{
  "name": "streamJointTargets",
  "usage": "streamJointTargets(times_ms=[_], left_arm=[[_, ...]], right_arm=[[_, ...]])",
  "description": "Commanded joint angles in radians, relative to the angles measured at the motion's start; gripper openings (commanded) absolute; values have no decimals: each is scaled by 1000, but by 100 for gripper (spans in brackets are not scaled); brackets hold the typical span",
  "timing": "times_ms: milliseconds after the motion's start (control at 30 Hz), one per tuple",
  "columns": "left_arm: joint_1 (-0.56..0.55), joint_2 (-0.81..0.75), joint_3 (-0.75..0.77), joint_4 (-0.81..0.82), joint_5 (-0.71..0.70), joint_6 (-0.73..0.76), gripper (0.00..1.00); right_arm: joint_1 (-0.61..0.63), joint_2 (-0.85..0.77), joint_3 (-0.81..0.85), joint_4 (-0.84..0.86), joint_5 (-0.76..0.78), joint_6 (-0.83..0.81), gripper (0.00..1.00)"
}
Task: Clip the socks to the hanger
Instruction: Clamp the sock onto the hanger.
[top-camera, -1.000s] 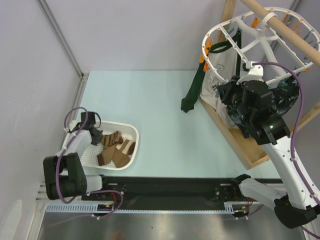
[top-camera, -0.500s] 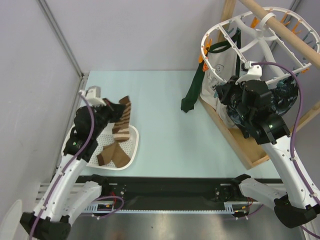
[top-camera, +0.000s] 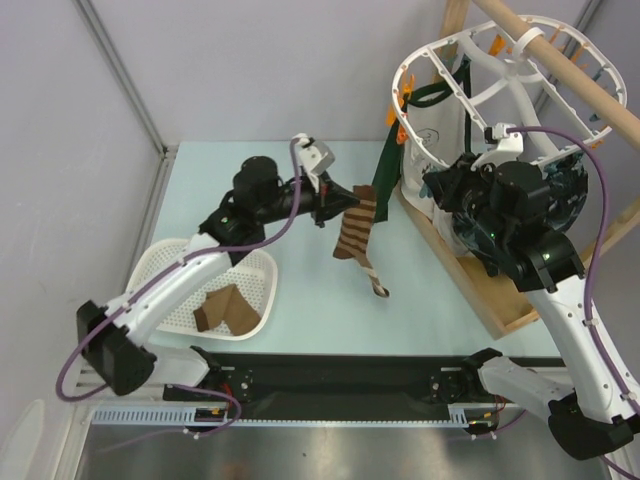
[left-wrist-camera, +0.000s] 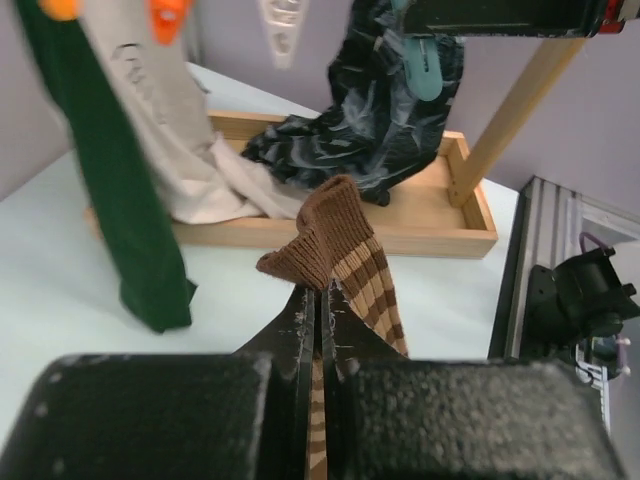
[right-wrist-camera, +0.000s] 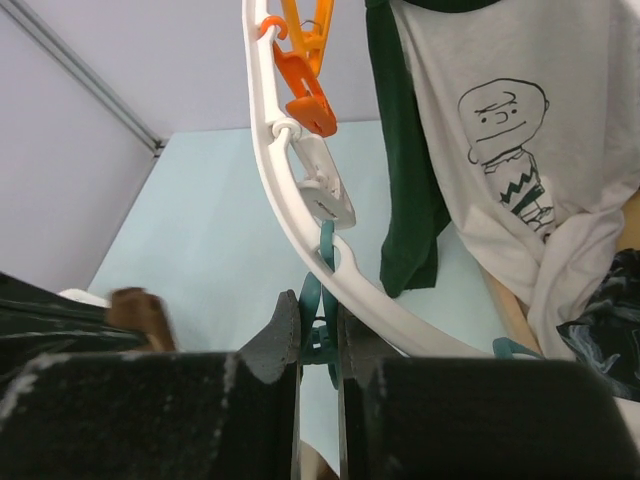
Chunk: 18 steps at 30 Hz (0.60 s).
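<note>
Hanger (top-camera: 412, 100) hooked on the wooden rail (top-camera: 580, 75) at right, rim tipped toward the arms. Under that rim the right tool (right-wrist-camera: 318, 325) is pinched tight on a teal clip (right-wrist-camera: 320, 290) — likely squeezing it open. The left tool (left-wrist-camera: 318, 300) is clamped on the cuff of one striped sock (left-wrist-camera: 340, 240), held in the air well left of the hanger, toe dangling. Best done by feeding the cuff edge-on into the clip's mouth — release only once it bites.
</note>
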Motion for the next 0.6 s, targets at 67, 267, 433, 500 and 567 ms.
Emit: streamJointTargets(times_ms=[67, 267, 433, 500, 567], left_arm=[[-86, 151, 166, 3, 112, 91, 0], [-115, 220, 205, 61, 138, 79, 0], [-131, 252, 243, 75, 154, 73, 0], [-134, 272, 266, 72, 157, 70, 0], [-135, 283, 278, 78, 160, 59, 0]], right_arm=[[-5, -10, -5, 39, -151, 50, 0], [-17, -13, -9, 53, -196, 65, 0], [-39, -21, -23, 72, -231, 79, 0], [-42, -22, -29, 79, -249, 82, 0], [-47, -24, -32, 82, -259, 85, 0]])
